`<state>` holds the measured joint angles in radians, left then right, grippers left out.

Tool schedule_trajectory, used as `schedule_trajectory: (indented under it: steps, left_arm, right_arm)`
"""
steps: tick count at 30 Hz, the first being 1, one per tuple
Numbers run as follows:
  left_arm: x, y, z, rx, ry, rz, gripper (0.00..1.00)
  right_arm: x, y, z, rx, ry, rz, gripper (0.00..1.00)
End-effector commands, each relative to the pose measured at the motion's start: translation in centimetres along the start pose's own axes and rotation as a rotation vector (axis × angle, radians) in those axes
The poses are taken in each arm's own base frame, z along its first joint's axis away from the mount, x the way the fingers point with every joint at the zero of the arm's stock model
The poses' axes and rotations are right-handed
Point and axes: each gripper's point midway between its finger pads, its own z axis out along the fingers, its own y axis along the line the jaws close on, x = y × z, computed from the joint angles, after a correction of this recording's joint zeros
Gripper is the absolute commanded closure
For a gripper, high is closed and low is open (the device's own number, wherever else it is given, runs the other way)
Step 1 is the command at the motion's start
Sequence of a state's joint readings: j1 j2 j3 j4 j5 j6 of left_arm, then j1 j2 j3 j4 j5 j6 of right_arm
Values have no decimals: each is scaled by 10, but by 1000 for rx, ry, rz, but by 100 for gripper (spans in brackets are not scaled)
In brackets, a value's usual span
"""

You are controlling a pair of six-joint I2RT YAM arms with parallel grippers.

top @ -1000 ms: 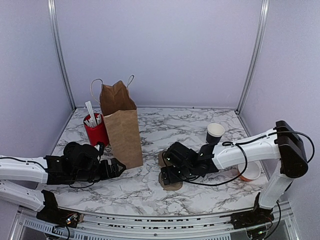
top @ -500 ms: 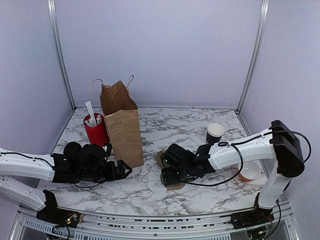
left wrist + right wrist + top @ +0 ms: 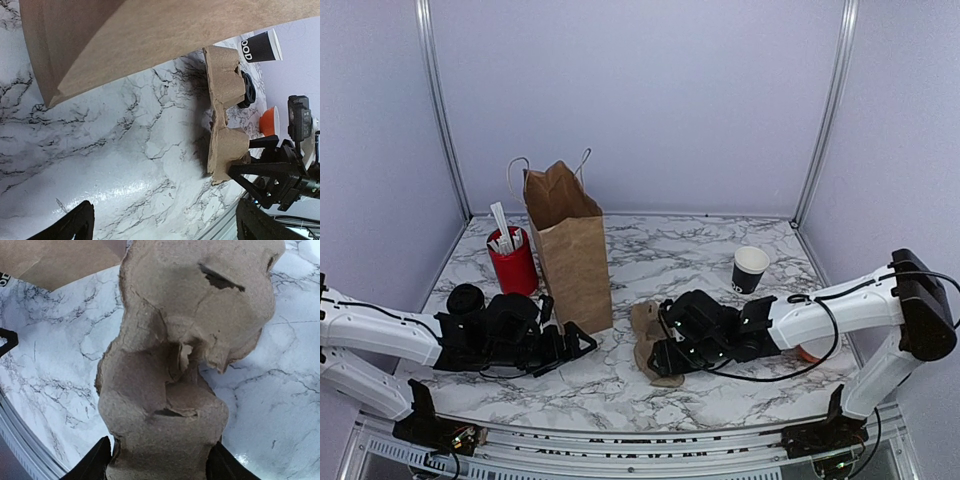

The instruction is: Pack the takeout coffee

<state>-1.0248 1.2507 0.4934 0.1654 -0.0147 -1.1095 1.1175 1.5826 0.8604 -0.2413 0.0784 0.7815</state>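
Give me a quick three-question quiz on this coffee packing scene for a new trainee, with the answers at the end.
1. True or false: the black cup on the right side of the table has a lid on it.
2. What does the right hand grip? A the orange bowl; B the cardboard cup carrier; C the red cup.
3. Fill in: the left hand, by the foot of the paper bag, is ____ and holds nothing.
Key: 1 false, its white rim shows; 2 B; 3 open.
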Motion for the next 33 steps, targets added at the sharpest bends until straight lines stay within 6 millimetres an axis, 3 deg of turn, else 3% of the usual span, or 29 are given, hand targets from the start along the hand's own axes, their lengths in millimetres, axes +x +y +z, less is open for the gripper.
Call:
schedule_trajectory:
  steps: [1, 13, 25, 33]
  left_arm:
    - [-1, -19, 4, 75, 3, -30, 1]
    - [8, -48, 30, 168, 91, -82, 5]
    - [6, -51, 45, 185, 111, -71, 41]
    - [-12, -51, 44, 198, 82, -72, 45]
  right_arm:
    - [-6, 30, -13, -161, -38, -12, 41]
    - [2, 47, -16, -299, -24, 15, 41]
    - [3, 57, -18, -369, -22, 28, 41]
    - [5, 60, -14, -379, -6, 36, 41]
